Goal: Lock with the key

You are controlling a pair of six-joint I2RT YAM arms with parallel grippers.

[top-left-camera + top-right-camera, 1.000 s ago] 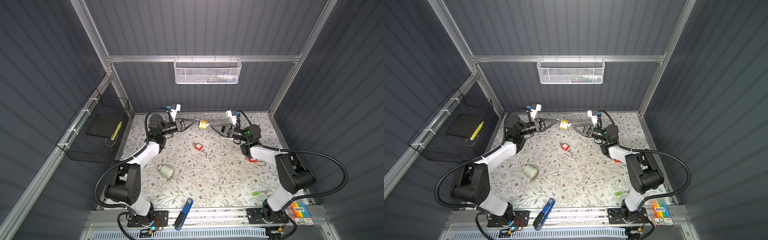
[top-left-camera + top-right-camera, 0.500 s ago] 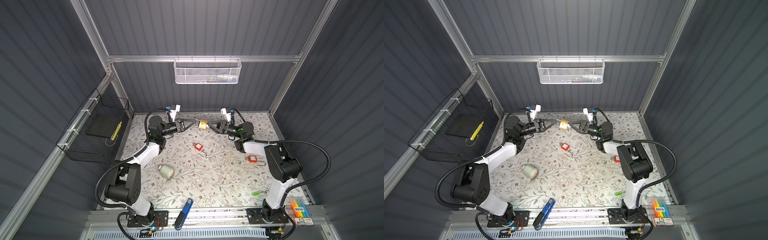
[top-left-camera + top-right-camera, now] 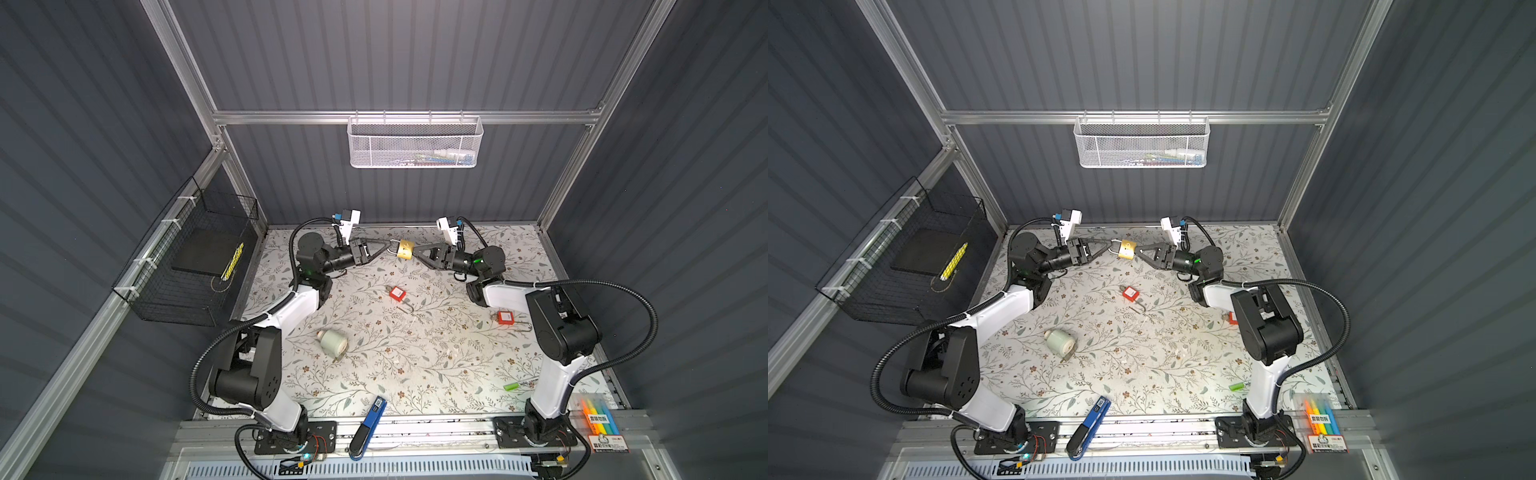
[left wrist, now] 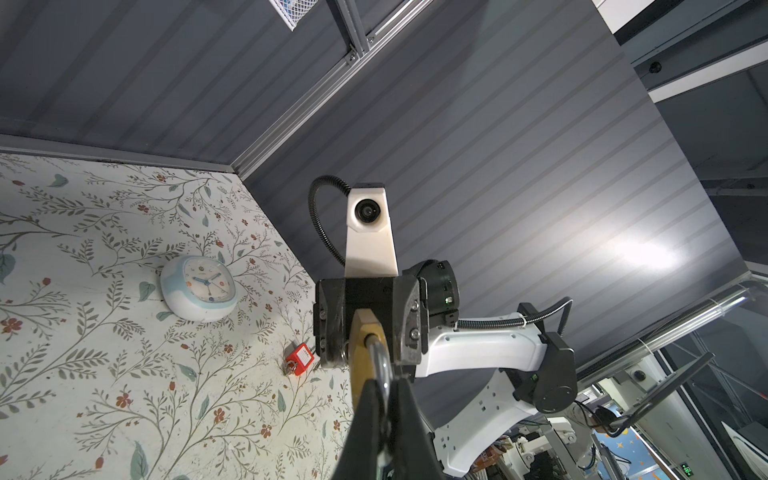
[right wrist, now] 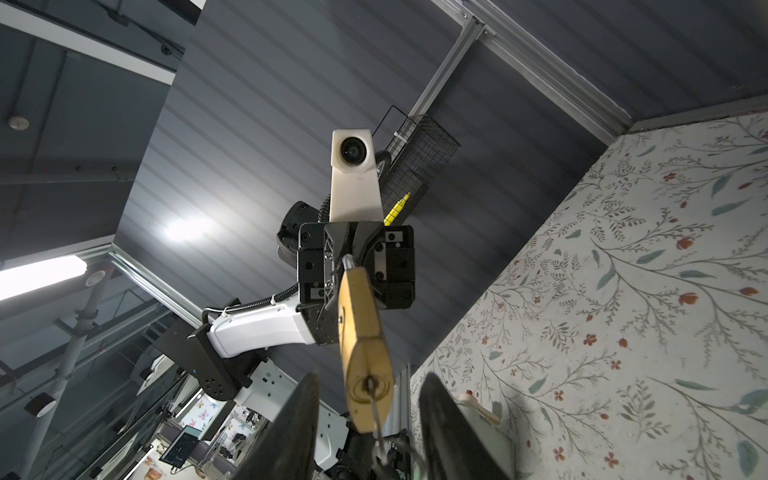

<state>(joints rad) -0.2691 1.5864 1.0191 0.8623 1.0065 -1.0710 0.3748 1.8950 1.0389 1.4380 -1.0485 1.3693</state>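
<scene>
The left gripper point(image 3: 387, 246) is pinching the silver shackle point(image 4: 380, 359) of the brass padlock point(image 3: 405, 249), its fingers clamped together on it. The lock is hanging in the air above the far end of the table point(image 3: 415, 353), with its body pointing across at the other arm. That looks deliberate to me, since gripping by the shackle is leaving the keyhole end bare.

The right gripper point(image 3: 417, 254) is sitting at that end with its fingers point(image 5: 297, 419) apart. One is standing on each side of the brass body, and as far as I can tell neither is touching it. In the right wrist view a thin metal piece point(image 5: 372, 409) is sticking out of the keyhole. I am taking it for the key, though too little is showing to be sure. My guess is that the right arm is lining up to pinch and turn it while the left is bracing the lock.

The white mesh basket point(image 3: 415, 145) on the back wall is holding a few small bluish and white things, too blurred to name. The black wire basket point(image 3: 174, 299) on the left wall is carrying a dark flat slab point(image 3: 208, 255) with a yellow stick point(image 3: 232, 259) lying along its edge. Nothing for the job is sitting in either. A red padlock point(image 3: 397, 292), a second red padlock point(image 3: 505, 317) and a small clock point(image 3: 332, 343) are lying loose on the table.
</scene>
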